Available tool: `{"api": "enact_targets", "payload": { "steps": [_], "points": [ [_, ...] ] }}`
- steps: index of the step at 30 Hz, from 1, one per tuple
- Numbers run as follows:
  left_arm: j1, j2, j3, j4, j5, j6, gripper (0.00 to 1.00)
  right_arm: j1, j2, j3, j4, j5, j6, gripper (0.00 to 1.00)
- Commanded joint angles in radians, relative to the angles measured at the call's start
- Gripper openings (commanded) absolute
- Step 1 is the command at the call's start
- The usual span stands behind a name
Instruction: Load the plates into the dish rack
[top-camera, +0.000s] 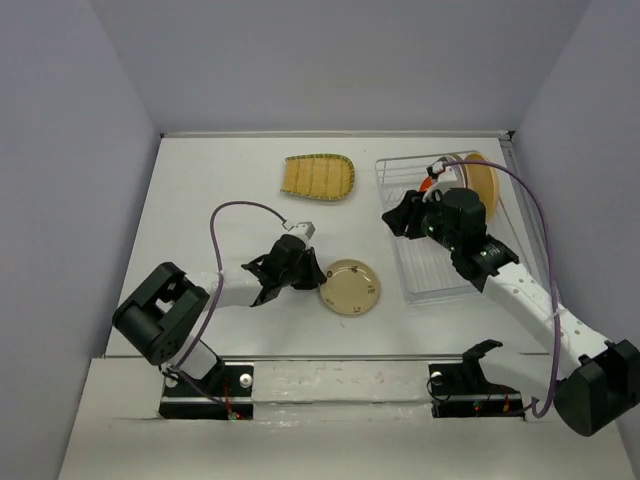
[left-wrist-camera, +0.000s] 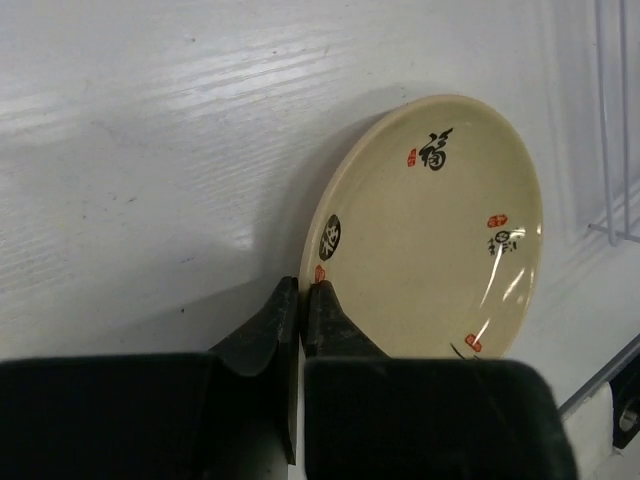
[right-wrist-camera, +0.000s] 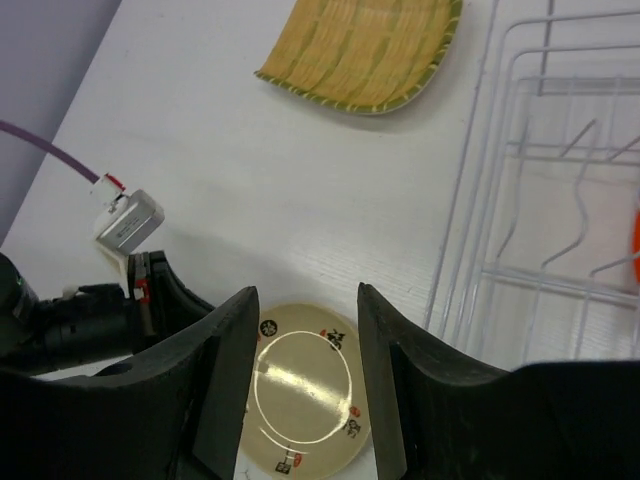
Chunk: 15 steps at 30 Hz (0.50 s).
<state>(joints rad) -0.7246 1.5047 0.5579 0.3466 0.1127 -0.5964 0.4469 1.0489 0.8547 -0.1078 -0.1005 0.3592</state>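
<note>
The small beige patterned plate lies on the table just left of the dish rack. My left gripper is shut on its left rim; in the left wrist view the fingers pinch the edge of the plate. My right gripper is open and empty, hovering at the rack's left side, and the plate shows between its fingers. The ribbed yellow-green oblong plate lies at the back. A tan round plate stands in the rack's far end.
An orange piece shows in the rack, also at the edge of the right wrist view. The rack's wire is right of my right fingers. A purple cable loops over the left arm. Grey walls enclose the table.
</note>
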Motion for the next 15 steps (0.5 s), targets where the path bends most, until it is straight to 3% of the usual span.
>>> {"api": "enact_targets", "payload": {
  "steps": [1, 3, 5, 9, 15],
  "points": [
    [-0.003, -0.015, 0.011, 0.019, 0.004, 0.056, 0.06, 0.019, 0.017, -0.019, 0.141, -0.197, 0.04, 0.56],
    [-0.002, -0.067, -0.002, 0.002, 0.002, 0.066, 0.06, 0.019, 0.04, -0.019, 0.146, -0.252, 0.027, 0.7],
    [0.001, -0.162, -0.01, -0.033, -0.014, 0.067, 0.06, 0.019, 0.059, -0.019, 0.146, -0.324, 0.014, 0.78],
    [0.005, -0.342, -0.015, -0.078, -0.008, 0.07, 0.05, 0.038, 0.106, -0.016, 0.142, -0.41, -0.015, 0.85],
    [0.007, -0.53, -0.004, -0.139, 0.028, 0.079, 0.05, 0.079, 0.175, -0.025, 0.123, -0.47, -0.048, 0.86]
  ]
}}
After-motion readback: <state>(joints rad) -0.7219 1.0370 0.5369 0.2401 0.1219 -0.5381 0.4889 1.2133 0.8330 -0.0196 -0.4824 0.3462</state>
